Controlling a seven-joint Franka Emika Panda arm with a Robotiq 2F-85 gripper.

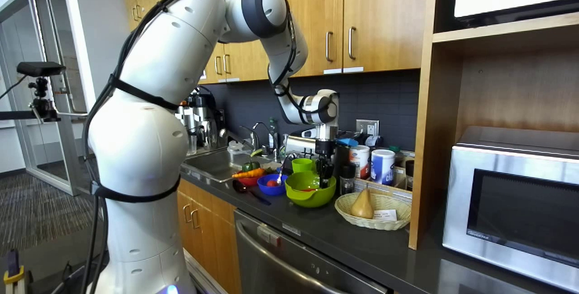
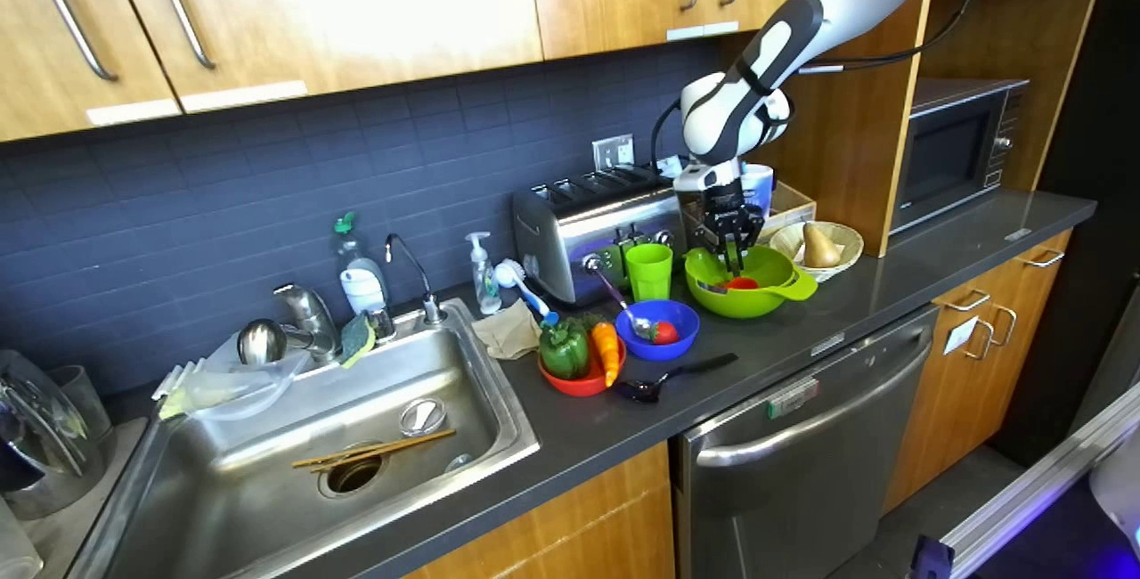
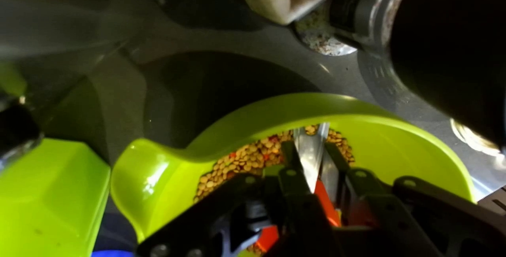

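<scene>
"Silver metal utensil [image 3: 309, 148], lying inside the glossy lime-green spouted bowl [image 2: 753, 305]: how should it handle?"

"Light and stiff, I'd judge, and smooth enough to twist in a loose grip. Best held squarely across its narrow bare part, clear of the loose grains."

"And the black two-fingered gripper [image 3: 314, 152]?"

"Down in the bowl, jaws close on either side of that metal. Whether they truly pinch it, I can't tell."

"What else is in there?"

"Small tan lentil-like grains [image 3: 247, 156] and a bright red piece [image 2: 741, 282]; it may or may not belong to the utensil."

"Other containers?"

"Just left, a round blue bowl [image 2: 686, 330] with a red strawberry [image 2: 663, 333] and a long-handled metal spoon [image 2: 643, 326]. Farther left, a shallow red bowl [image 2: 579, 387] carrying a green bell pepper [image 2: 564, 349] and an orange carrot [image 2: 607, 352]. On the far side, a lime-green cup [image 2: 650, 274], its inside hidden. To the right, a pale woven basket [image 1: 375, 225] with a tan pear [image 1: 363, 204] and a white card [image 1: 385, 215]."
</scene>
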